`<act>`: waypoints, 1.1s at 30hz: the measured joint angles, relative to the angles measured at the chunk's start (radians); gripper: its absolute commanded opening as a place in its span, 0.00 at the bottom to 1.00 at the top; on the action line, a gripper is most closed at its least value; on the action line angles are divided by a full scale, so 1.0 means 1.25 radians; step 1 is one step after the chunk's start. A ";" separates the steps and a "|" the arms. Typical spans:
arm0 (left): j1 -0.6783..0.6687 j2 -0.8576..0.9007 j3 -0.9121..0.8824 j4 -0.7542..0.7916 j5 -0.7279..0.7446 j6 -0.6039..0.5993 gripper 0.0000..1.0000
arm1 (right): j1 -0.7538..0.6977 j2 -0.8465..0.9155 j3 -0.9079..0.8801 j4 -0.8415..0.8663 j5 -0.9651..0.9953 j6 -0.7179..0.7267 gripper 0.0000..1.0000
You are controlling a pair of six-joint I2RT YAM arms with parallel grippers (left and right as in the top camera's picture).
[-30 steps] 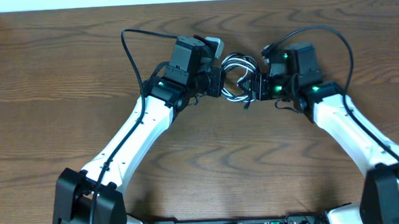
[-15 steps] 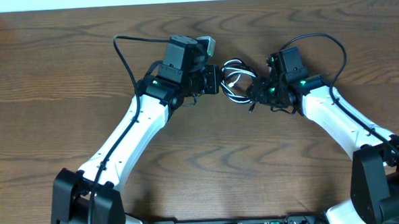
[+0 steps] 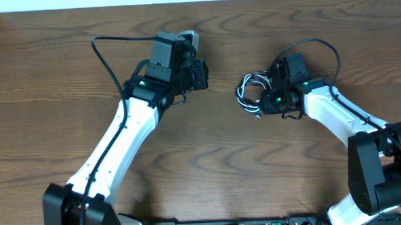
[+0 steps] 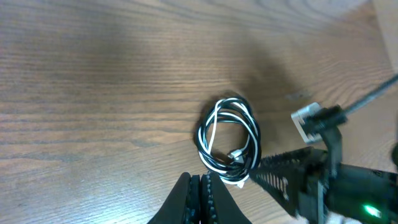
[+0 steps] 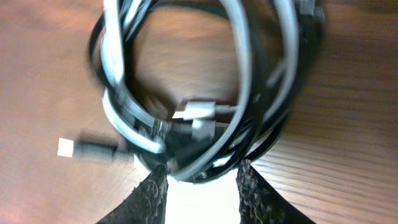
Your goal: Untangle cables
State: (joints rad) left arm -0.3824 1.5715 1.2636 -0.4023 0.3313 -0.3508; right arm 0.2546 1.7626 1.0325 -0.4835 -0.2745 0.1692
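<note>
Jaws first: your left gripper [image 4: 196, 179] is fully closed with nothing between its fingers. It sits at the bottom edge of the left wrist view, clear of the coil. Your right gripper [image 5: 202, 174] stands partly closed across the lower edge of the bundle. Both fingers appear to press on it, so I record a grip on the cables [image 3: 250, 91]; how firm it is I cannot tell.

Location: the cables lie as one small coil on the table [image 3: 66, 132], right of centre in the overhead view, at the right gripper's tips and well apart from the left gripper. The white cable [image 5: 242, 68] and black cable [image 5: 308, 56] run round together in the same loops. One plug end [image 5: 65, 147] sticks out at the left of the right wrist view.

Step in hand, in my judgement: anchoring the bundle with one arm; separation is not yet begun. The next move calls for you to open the left jaws, bring them across to the coil, and take a single strand or the free plug rather than the whole bundle.
</note>
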 measured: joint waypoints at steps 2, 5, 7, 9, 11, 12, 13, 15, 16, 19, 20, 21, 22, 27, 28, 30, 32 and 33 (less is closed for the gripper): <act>0.000 0.019 0.000 0.005 0.000 0.008 0.08 | 0.000 0.000 0.000 -0.006 -0.070 -0.070 0.36; 0.000 0.038 0.000 0.018 0.000 0.014 0.09 | 0.000 0.000 0.000 -0.021 -0.174 -0.158 0.38; 0.000 0.050 0.000 0.025 0.000 0.014 0.15 | -0.001 0.000 0.000 -0.023 -0.191 -0.161 0.39; -0.001 0.065 0.000 0.032 0.000 0.014 0.17 | -0.011 0.000 0.000 -0.022 -0.193 -0.141 0.40; -0.005 0.083 0.000 0.040 0.000 0.008 0.17 | -0.030 -0.002 0.004 -0.022 -0.195 -0.119 0.42; -0.010 0.098 0.000 0.047 0.000 0.004 0.16 | -0.052 -0.007 0.019 -0.016 -0.194 -0.099 0.43; -0.020 0.114 0.000 0.055 0.000 -0.002 0.17 | -0.070 -0.011 0.036 -0.001 -0.192 -0.081 0.43; -0.038 0.139 0.000 0.072 0.000 -0.010 0.16 | -0.094 -0.020 0.067 0.031 -0.179 -0.045 0.43; -0.048 0.148 0.000 0.080 0.000 -0.013 0.16 | -0.105 -0.026 0.083 0.053 -0.167 -0.024 0.42; -0.088 0.178 0.000 0.110 0.000 -0.020 0.16 | -0.123 -0.038 0.100 0.099 -0.111 0.022 0.44; -0.099 0.184 0.000 0.121 0.000 -0.024 0.16 | -0.125 -0.038 0.101 0.104 -0.096 0.028 0.45; -0.112 0.190 0.000 0.131 0.001 -0.032 0.17 | -0.125 -0.038 0.101 0.107 -0.063 0.041 0.44; -0.132 0.201 0.000 0.157 0.000 -0.040 0.17 | -0.125 -0.038 0.101 0.107 -0.046 0.046 0.45; -0.205 0.261 0.000 0.248 0.000 -0.076 0.21 | -0.125 -0.011 0.101 0.111 0.002 0.050 0.44; -0.216 0.276 0.000 0.261 0.000 -0.080 0.22 | -0.125 0.000 0.101 0.114 0.005 0.050 0.44; -0.239 0.312 0.000 0.279 0.000 -0.095 0.23 | -0.125 0.015 0.101 0.115 0.010 0.050 0.44; -0.252 0.344 0.000 0.294 0.002 -0.106 0.25 | -0.125 0.029 0.101 0.116 0.014 0.050 0.44; -0.253 0.350 0.000 0.298 0.003 -0.110 0.27 | -0.125 0.032 0.101 0.117 0.015 0.049 0.44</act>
State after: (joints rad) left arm -0.6983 2.0094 1.2636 -0.0292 0.3347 -0.4877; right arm 0.0982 1.8030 1.1587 -0.3370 -0.2562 0.2310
